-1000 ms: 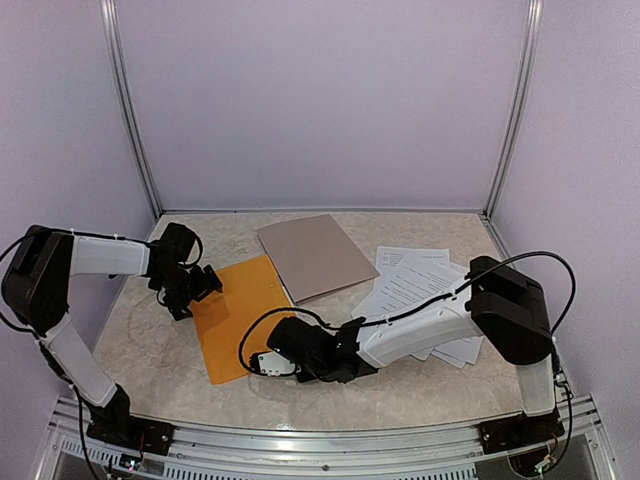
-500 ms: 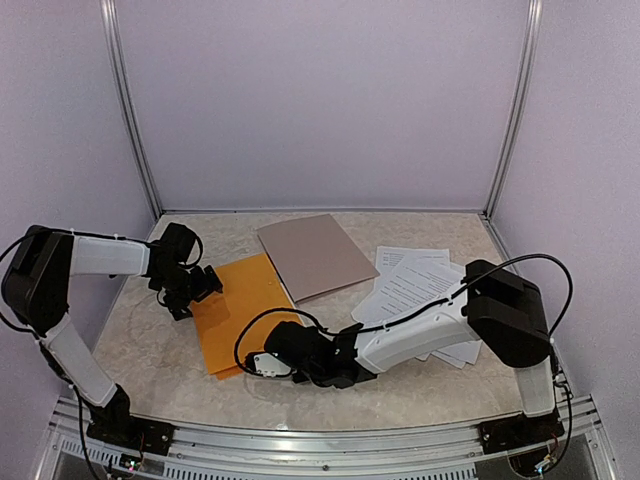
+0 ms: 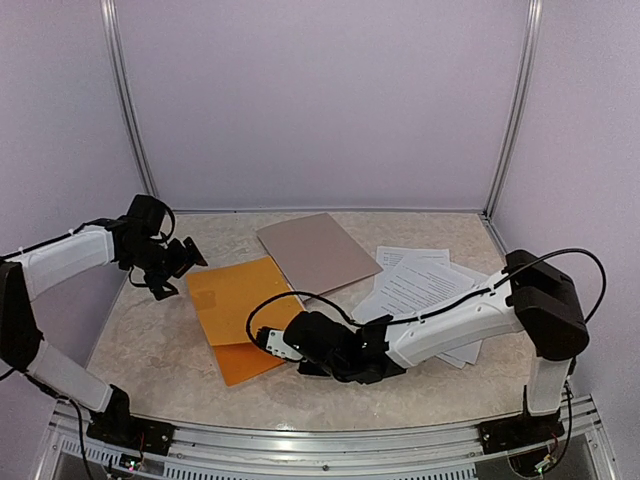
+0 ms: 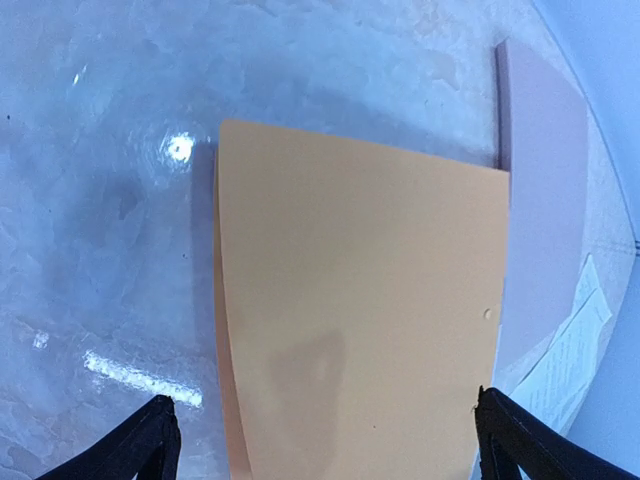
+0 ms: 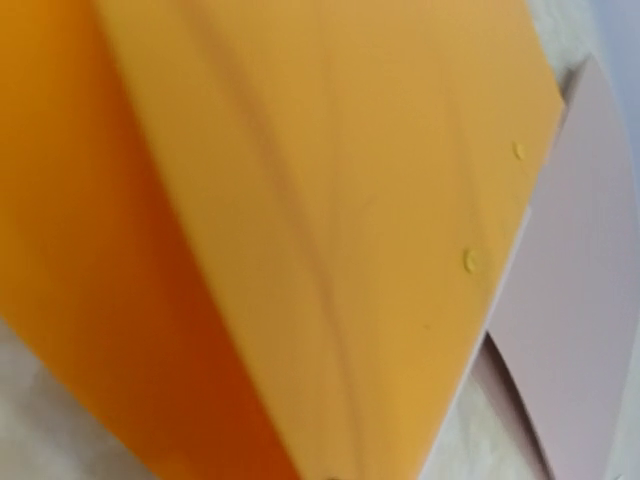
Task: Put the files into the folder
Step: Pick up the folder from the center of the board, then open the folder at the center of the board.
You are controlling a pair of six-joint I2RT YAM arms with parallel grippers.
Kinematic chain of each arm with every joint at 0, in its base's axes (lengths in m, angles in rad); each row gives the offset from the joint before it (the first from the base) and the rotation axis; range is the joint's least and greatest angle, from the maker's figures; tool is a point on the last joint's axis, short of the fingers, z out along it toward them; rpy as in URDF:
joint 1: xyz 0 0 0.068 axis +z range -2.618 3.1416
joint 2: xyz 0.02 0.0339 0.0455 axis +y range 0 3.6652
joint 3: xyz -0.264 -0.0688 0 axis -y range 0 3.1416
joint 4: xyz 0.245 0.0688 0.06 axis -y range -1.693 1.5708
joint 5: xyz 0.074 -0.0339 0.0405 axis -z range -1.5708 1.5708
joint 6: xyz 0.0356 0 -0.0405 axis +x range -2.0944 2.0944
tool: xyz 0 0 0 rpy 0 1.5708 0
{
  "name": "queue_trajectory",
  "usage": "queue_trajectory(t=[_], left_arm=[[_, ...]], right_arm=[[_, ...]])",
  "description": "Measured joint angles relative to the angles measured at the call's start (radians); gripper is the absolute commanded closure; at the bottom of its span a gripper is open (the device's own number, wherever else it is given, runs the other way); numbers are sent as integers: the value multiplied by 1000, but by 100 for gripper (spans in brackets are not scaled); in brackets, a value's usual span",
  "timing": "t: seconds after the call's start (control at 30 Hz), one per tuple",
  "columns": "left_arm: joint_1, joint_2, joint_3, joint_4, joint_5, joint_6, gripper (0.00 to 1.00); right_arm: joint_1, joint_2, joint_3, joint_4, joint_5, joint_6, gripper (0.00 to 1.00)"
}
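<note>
The orange folder (image 3: 238, 300) lies left of centre on the table with its top cover lifted off the darker lower leaf (image 3: 255, 362). My right gripper (image 3: 281, 344) is at the folder's near right edge, shut on the cover. In the right wrist view the raised cover (image 5: 380, 230) fills the frame and hides the fingers. My left gripper (image 3: 166, 264) is open and empty, up in the air left of the folder. Its left wrist view looks down on the folder (image 4: 360, 300) between spread fingertips (image 4: 148, 442). The files (image 3: 425, 290) are white printed sheets fanned out at the right.
A stiff grey-brown board (image 3: 315, 255) lies behind the folder, touching its far right corner, and also shows in the left wrist view (image 4: 545, 190) and the right wrist view (image 5: 575, 300). My right arm stretches across the near table over the files' near edge. Enclosure walls surround the table.
My left gripper has risen and pulled back to the left of the folder. My right gripper has risen slightly and the folder's cover now stands higher.
</note>
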Motion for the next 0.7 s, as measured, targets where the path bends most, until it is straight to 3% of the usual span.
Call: queue_trajectory(t=[0.3,0.7], left_arm=[[158,-105,48,-51,50,47,1],[163,-60,-11,-19,140,54,1]], right_arm=[[-32,-179,-114,25,-46,353,100],[-140,-447,-386,169,-150,939,100]])
